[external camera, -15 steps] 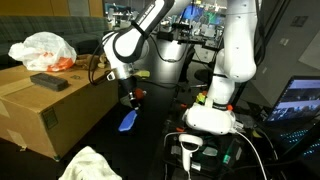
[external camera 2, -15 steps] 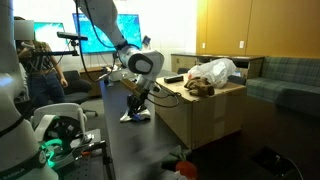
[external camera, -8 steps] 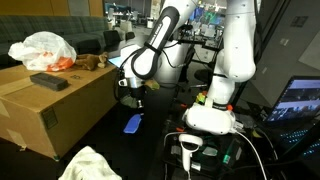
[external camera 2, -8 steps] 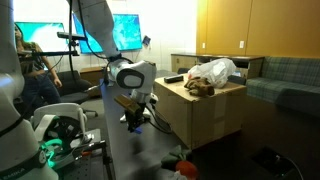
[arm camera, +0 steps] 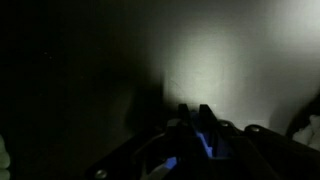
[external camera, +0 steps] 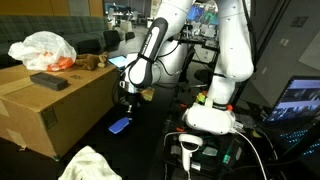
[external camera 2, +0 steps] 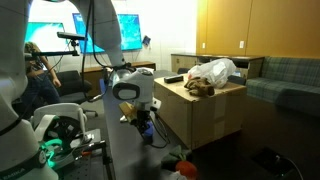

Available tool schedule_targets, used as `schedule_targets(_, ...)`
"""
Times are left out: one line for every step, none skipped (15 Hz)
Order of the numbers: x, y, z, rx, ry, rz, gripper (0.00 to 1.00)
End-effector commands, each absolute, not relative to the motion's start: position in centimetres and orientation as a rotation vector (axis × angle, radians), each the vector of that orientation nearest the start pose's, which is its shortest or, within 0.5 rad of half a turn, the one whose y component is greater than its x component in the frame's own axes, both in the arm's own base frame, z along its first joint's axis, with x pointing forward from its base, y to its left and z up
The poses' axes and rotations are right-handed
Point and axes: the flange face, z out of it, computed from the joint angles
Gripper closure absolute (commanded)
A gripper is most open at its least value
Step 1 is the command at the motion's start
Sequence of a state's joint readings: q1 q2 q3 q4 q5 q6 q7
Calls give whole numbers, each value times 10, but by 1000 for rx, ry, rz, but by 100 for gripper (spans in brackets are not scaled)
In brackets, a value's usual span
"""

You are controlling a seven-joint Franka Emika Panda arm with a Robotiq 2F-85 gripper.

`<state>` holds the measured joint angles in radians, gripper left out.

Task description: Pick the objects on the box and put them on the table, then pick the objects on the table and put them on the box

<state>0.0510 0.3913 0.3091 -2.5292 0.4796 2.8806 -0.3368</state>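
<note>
While your gripper [external camera: 127,104], nearly closed, pinches the blue flat pad [external camera: 120,125] low over the table [external camera: 145,150], the white-and-orange plastic bag [external camera: 42,48], dark grey slab [external camera: 48,82] and brown lump [external camera: 93,62] wait on the box [external camera: 40,115]. The wrist view shows only the pinched pad, never the box.

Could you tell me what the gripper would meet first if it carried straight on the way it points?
Straight down, the gripper, shut on the blue flat pad, would most likely press that pad onto the wide matte black table; nothing else shows beneath, depth unclear.
</note>
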Motion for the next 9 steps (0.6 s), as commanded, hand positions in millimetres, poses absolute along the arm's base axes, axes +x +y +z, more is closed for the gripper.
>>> schedule_targets(422, 146, 121, -2898, -172, 5, 88)
schedule_targets(421, 146, 120, -2903, -163, -5, 87)
schedule_targets(418, 145, 119, -2906, -170, -7, 60)
schedule_targets(417, 144, 117, -2909, -163, -14, 59)
schedule_targets(414, 142, 118, -2915, -170, -14, 53)
schedule_targets(413, 142, 118, -2919, -174, -17, 45)
schedule_targets(410, 141, 118, -2925, -192, -13, 38)
schedule_targets(409, 140, 119, -2933, -197, -16, 29)
schedule_targets(405, 139, 121, -2942, -209, -20, 22)
